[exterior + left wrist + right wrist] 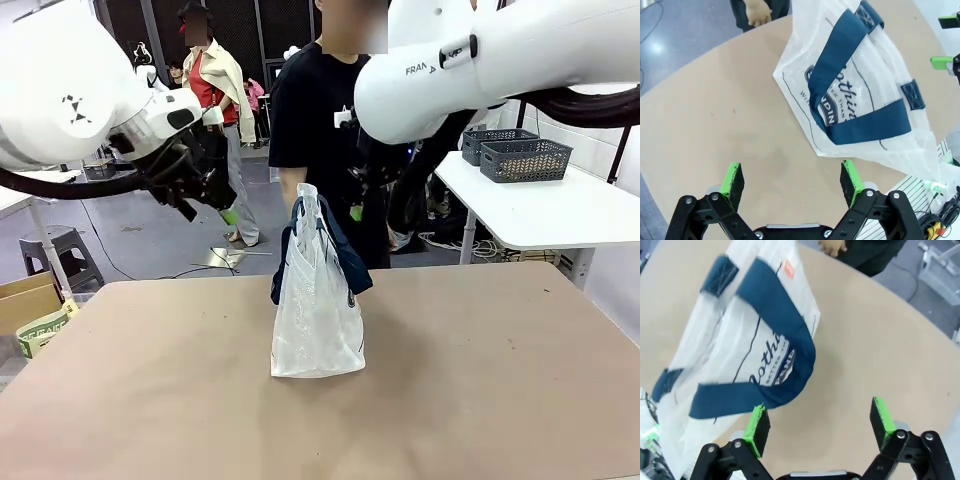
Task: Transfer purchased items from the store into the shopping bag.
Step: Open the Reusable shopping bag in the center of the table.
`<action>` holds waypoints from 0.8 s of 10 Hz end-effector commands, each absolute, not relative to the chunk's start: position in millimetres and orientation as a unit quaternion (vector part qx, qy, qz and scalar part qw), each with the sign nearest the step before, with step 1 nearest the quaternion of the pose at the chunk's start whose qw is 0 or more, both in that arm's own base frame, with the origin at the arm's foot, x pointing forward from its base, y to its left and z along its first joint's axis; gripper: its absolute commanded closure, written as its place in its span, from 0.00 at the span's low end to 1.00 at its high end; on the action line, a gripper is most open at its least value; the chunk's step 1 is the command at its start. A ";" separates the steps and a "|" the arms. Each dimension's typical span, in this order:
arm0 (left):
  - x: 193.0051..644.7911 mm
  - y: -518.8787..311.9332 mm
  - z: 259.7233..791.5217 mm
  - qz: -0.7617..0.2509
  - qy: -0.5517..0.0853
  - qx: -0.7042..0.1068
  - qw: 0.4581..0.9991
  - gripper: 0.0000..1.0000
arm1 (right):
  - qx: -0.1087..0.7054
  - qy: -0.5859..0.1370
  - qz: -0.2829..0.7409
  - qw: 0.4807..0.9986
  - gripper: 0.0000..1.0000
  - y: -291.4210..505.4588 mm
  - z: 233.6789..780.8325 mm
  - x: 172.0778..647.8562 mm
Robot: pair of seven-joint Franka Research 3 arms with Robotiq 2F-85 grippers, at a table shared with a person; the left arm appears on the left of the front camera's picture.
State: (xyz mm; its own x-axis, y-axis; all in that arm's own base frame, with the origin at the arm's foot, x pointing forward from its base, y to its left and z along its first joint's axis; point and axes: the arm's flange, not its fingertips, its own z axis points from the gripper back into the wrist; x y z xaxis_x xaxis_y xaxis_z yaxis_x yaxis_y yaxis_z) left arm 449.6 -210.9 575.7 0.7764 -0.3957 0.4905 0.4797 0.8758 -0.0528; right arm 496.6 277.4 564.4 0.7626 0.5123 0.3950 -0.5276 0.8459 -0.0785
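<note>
One shopping bag (318,320) stands upright at the centre of the table (500,380), long axis vertical, top edge up. Its two navy handles (352,268) drape down its sides. Left gripper (791,182) and right gripper (821,422) hang above it, one on each side. Both are spread wide and empty.

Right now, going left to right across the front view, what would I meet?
Cardboard box → left hand, raised and open → shopping bag, standing mid-table → grey baskets on the white side table.
</note>
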 end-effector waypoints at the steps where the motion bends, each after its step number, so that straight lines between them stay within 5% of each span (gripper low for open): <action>1: 443.9 -205.8 568.6 -0.231 -0.234 -0.089 0.940 0.00 | 0.022 -0.203 0.281 0.938 0.00 272.2 556.0 487.0; 4: 450.1 -211.2 573.2 -0.233 -0.237 -0.087 0.939 0.00 | 0.019 -0.204 0.278 0.939 0.00 278.4 564.2 496.8; 8: 441.9 -246.4 593.1 -0.125 -0.173 -0.106 0.971 0.00 | 0.041 -0.146 0.151 0.977 0.00 298.6 573.9 520.5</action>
